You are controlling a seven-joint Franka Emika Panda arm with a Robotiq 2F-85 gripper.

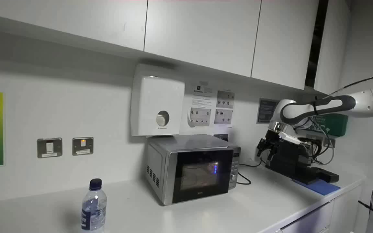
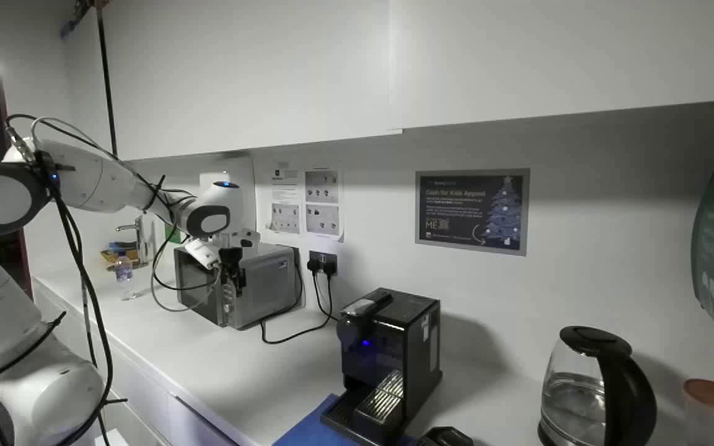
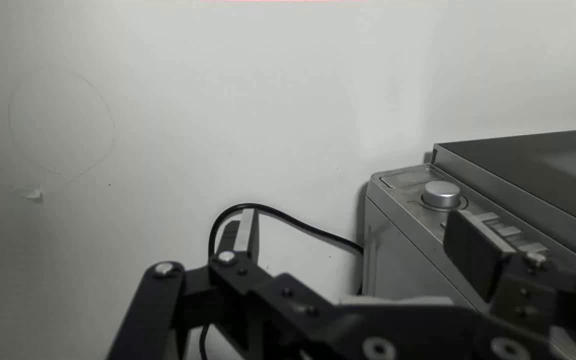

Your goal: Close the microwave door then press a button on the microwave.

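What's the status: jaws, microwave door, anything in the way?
Jaws open, nothing held. Microwave door nearly or fully shut, can't tell which. Black cord beside microwave; knob unobstructed in wrist view.

Silver-grey, box-shaped metal microwave (image 2: 267, 286): upright on white countertop (image 1: 251, 202). Silver-framed, rectangular dark-glass microwave door (image 1: 202, 174): projecting forward of narrow grey control strip (image 1: 235, 166).

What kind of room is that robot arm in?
Probably a kitchen. You can see a microwave, a black coffee machine and a see-through kettle, which people use for warming food and making hot drinks.
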